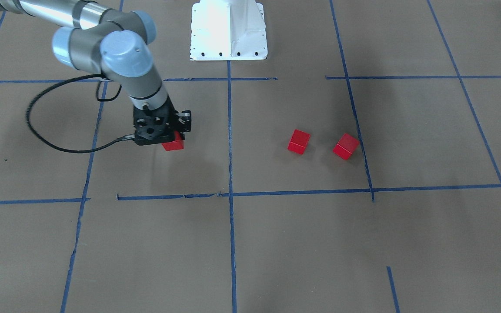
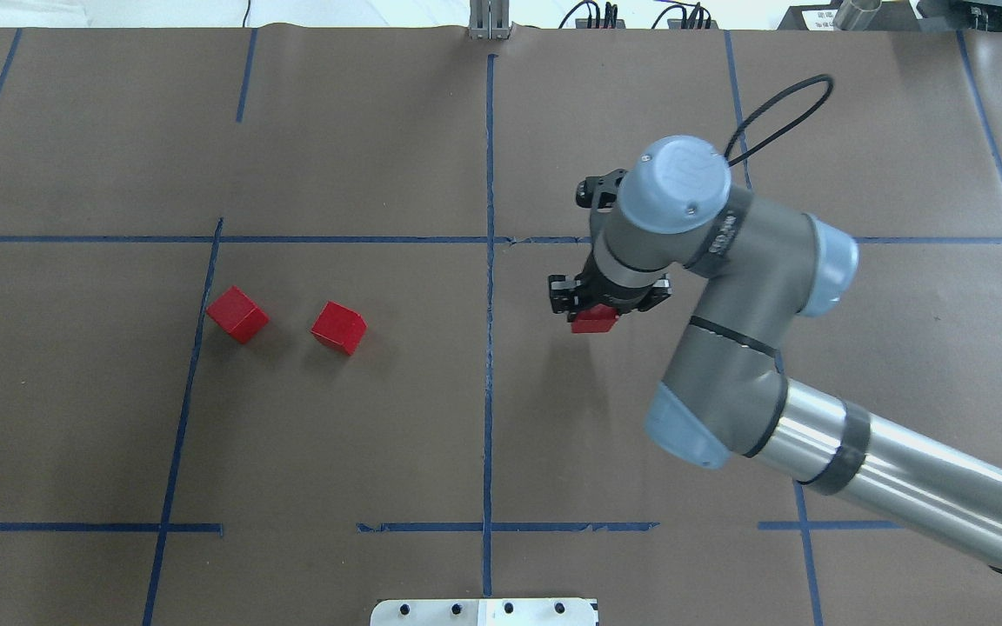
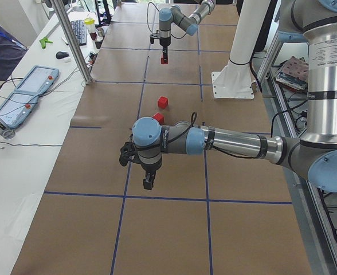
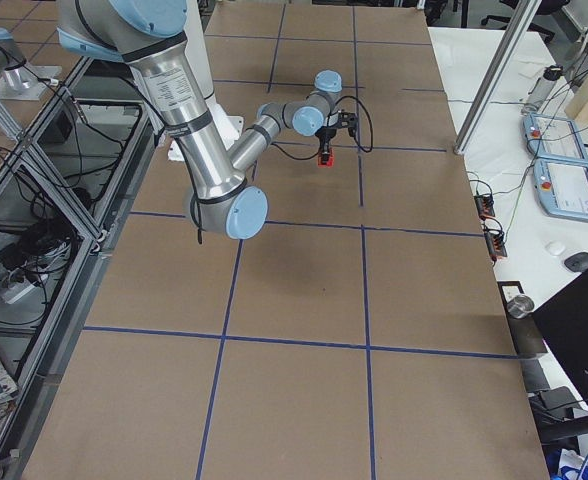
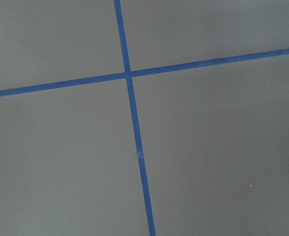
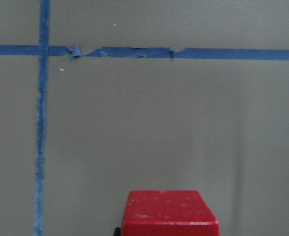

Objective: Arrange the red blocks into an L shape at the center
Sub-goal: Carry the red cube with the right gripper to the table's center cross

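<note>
We see a white metal base plate [image 1: 228, 43] standing behind the right gripper [image 1: 173, 141], toward its left. Well in front of that gripper, a white side table [image 3: 19, 172] carries 2 grey handheld pendants [image 3: 35, 80] and a black keyboard [image 3: 79, 31].

Under the right gripper [image 2: 595, 313], brown paper [image 2: 362, 417] across the whole table, gridded with blue tape [image 2: 487, 391], torn and gapped just ahead of that gripper. Well beyond it, a white bench [image 3: 19, 166] with teach pendants [image 3: 35, 85], a keyboard [image 3: 78, 31] and a mouse [image 3: 62, 55], past slanted metal posts [image 3: 77, 46]. Behind it, off the table edge, an aluminium frame [image 4: 34, 150] over a floor strewn with cables [image 4: 19, 285]; soft, even light throughout.
</note>
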`<state>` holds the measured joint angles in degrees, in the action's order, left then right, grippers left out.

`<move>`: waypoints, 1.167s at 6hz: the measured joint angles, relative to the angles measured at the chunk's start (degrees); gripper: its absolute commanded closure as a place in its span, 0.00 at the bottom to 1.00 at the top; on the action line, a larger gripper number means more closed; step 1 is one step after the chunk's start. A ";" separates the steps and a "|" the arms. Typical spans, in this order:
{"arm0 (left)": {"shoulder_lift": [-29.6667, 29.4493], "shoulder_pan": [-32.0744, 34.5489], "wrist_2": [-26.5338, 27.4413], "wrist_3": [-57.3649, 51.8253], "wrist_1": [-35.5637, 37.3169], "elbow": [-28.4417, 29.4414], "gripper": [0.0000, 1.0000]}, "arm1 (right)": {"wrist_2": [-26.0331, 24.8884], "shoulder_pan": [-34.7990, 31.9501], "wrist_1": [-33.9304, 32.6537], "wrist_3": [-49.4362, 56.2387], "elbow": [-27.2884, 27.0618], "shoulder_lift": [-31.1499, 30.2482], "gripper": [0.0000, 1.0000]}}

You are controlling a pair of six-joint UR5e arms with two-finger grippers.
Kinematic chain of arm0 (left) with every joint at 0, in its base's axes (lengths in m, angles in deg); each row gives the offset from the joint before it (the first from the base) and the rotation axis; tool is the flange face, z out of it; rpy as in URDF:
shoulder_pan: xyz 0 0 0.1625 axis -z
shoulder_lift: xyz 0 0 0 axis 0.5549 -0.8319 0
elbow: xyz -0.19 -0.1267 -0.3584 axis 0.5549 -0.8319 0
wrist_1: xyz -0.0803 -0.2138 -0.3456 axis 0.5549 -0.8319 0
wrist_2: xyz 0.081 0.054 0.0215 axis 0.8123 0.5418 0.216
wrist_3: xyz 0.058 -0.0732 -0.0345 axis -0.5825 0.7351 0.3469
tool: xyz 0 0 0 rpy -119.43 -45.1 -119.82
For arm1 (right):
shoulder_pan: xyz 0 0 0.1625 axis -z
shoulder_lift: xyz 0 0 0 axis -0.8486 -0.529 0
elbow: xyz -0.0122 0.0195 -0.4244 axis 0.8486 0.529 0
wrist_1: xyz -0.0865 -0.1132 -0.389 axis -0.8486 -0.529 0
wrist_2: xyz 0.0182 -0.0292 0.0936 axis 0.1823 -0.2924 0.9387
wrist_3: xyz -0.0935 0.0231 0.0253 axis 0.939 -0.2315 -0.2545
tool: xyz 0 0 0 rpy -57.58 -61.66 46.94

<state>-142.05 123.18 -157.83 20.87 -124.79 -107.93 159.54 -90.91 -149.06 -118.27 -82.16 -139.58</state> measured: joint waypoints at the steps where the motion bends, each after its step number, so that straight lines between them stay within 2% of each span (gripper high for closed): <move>1: 0.00 0.00 0.00 0.00 0.00 -0.02 0.00 | -2.35 3.08 0.16 -5.07 5.31 5.56 0.96; 3: 0.00 0.06 0.00 0.01 0.00 0.07 0.00 | -4.76 6.63 0.27 -10.12 9.25 9.91 0.92; 4: 0.00 0.07 0.00 0.01 0.00 0.09 0.00 | -5.60 7.42 0.28 -11.04 9.86 10.21 0.84; 5: 0.00 0.08 0.00 -0.02 0.00 0.10 0.00 | -6.14 7.81 0.28 -11.10 10.26 10.28 0.65; 6: 0.00 0.09 0.00 -0.06 0.00 0.14 0.00 | -6.32 7.96 0.28 -10.78 10.40 10.28 0.12; 7: 0.00 0.09 0.00 -0.08 0.00 0.20 0.00 | -6.39 8.09 0.28 -10.60 10.40 10.28 0.01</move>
<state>-142.05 123.26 -157.83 20.79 -124.79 -107.73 153.14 -82.82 -148.78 -128.87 -71.75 -129.30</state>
